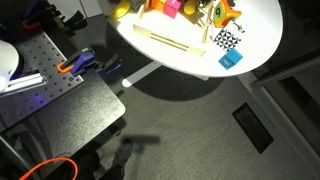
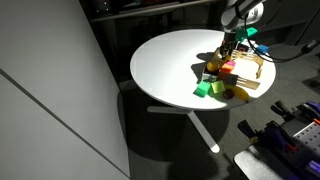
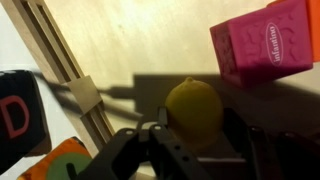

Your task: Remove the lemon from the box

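Wrist view, left to right: a black lettered block (image 3: 15, 120), the wall of the box (image 3: 60, 78), the lemon (image 3: 193, 105) on the box floor, and a pink block (image 3: 265, 48) just beyond it. The fingers (image 3: 145, 150) stand apart on either side of the lemon; whether they touch it cannot be told. In an exterior view the arm (image 2: 238, 18) reaches down over the box (image 2: 254, 72) on the white surface (image 2: 165, 60), and the lemon cannot be made out there.

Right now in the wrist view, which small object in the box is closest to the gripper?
The yellow lemon: round, sitting between the fingers of the gripper. The pink lettered block lies beyond it, outside them.
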Controlling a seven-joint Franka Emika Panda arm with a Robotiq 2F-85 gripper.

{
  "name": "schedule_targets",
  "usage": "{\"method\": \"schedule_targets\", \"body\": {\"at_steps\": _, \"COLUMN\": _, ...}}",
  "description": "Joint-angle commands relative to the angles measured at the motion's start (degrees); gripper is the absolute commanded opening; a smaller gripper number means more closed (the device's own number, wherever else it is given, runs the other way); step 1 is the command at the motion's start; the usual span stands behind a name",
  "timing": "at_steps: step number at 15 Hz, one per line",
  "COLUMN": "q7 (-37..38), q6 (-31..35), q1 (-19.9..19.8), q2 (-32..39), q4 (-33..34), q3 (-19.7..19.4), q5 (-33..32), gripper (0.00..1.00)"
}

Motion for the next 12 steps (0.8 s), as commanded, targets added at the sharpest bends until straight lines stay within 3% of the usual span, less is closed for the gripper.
{"method": "schedule_targets", "body": {"at_steps": 1, "q7": 2.72, "q6": -2.55, "q1": 0.61, "q2": -1.74, "q4": 0.80, "q3": -0.30, "q5": -1.40, "gripper": 0.32}}
{"method": "schedule_targets", "body": {"at_steps": 8, "q7": 2.00, "q6": -6.16, "q1": 1.29, "q2": -5.46, "q4": 0.14, "q3": 0.84, "q5": -0.96, "gripper": 0.32}}
{"method": "schedule_targets", "body": {"at_steps": 12, "q7": 0.23, "q6": -4.84, "q1": 1.81, "q2": -6.38, "q4": -0.23, "q3": 2.56, "q5": -0.66, "gripper": 0.32}}
